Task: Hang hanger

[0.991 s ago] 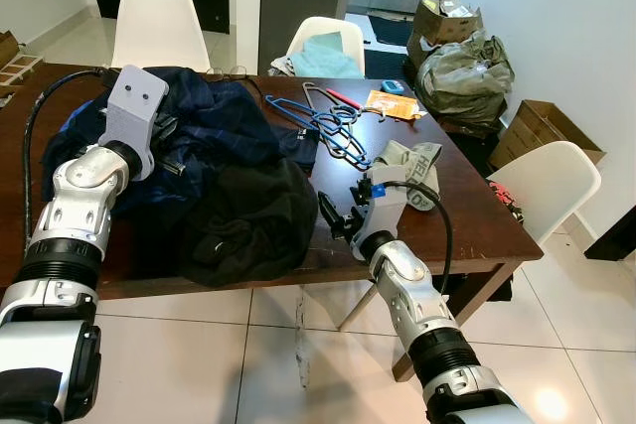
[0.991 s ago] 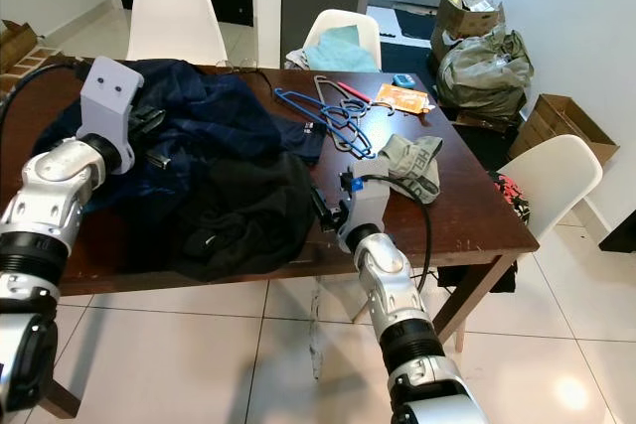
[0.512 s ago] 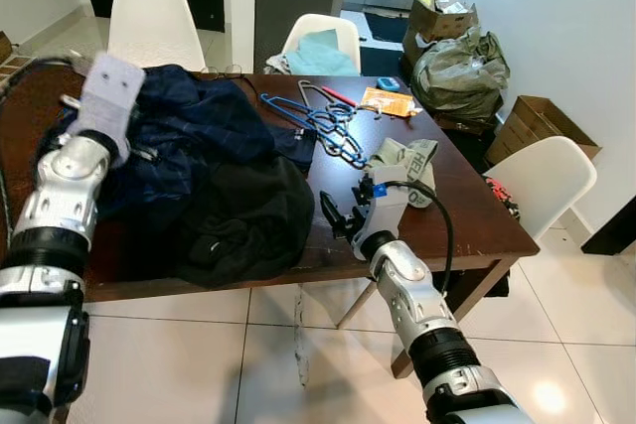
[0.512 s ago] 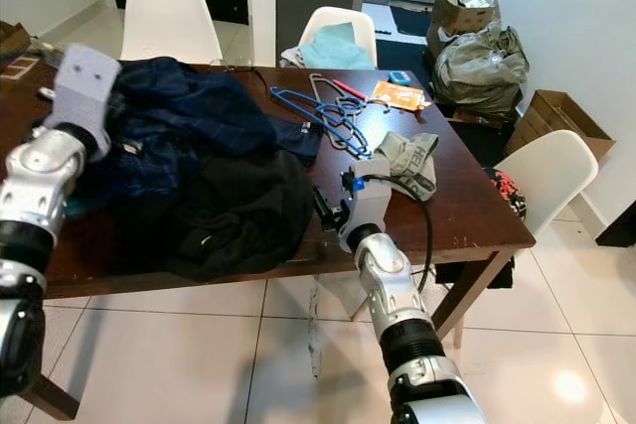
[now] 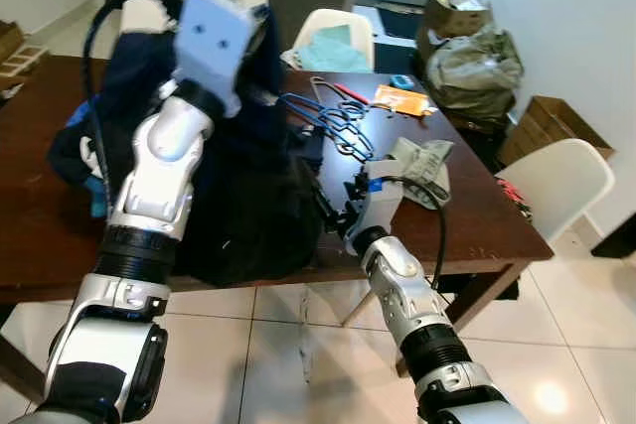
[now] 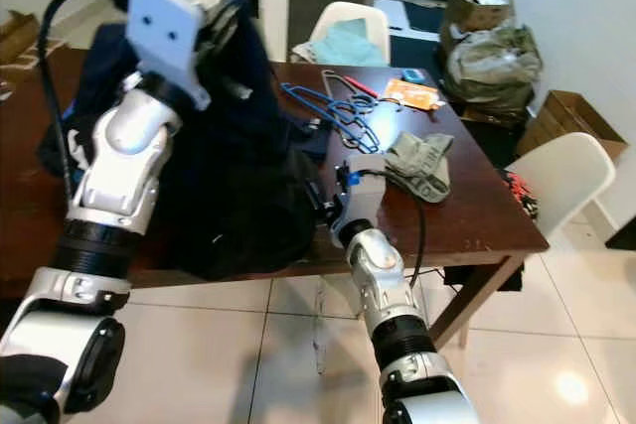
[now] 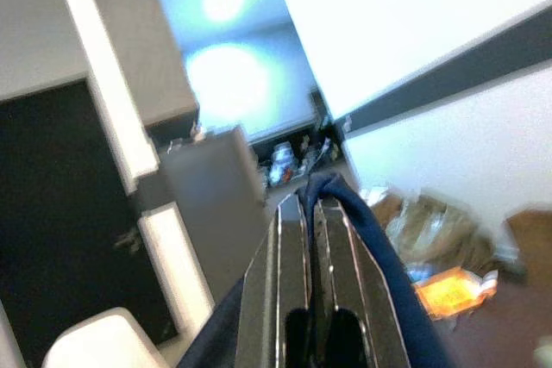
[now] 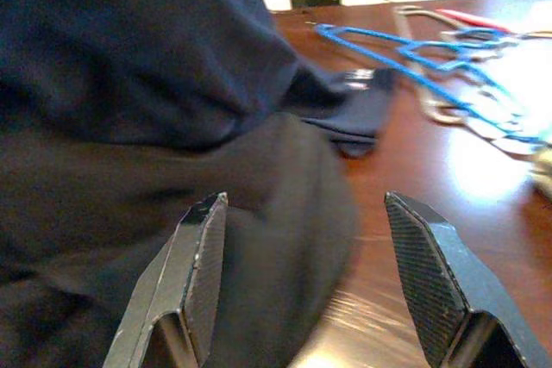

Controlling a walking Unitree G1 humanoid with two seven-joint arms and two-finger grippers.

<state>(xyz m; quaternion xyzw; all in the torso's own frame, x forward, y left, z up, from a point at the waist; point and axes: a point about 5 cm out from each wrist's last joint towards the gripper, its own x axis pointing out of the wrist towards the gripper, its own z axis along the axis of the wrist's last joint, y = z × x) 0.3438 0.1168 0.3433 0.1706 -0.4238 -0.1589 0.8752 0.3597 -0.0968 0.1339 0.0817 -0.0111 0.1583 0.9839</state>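
The left gripper (image 7: 302,213), fingers pinched shut on the navy garment (image 6: 224,136), now holds it lifted high above the desk (image 5: 30,215), up from the pile a second ago. Blue hangers (image 5: 333,121) lie mid-desk. The right gripper (image 8: 306,282) waits spread open at the desk's front edge.

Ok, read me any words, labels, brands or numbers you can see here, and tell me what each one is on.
No text reads clearly in these pictures.
Grey-green cloth on the brown table: dark lettering, too blurred to read.
Orange packet at the table's far side: print too small to read.
Cardboard boxes by the wall: no legible marking.
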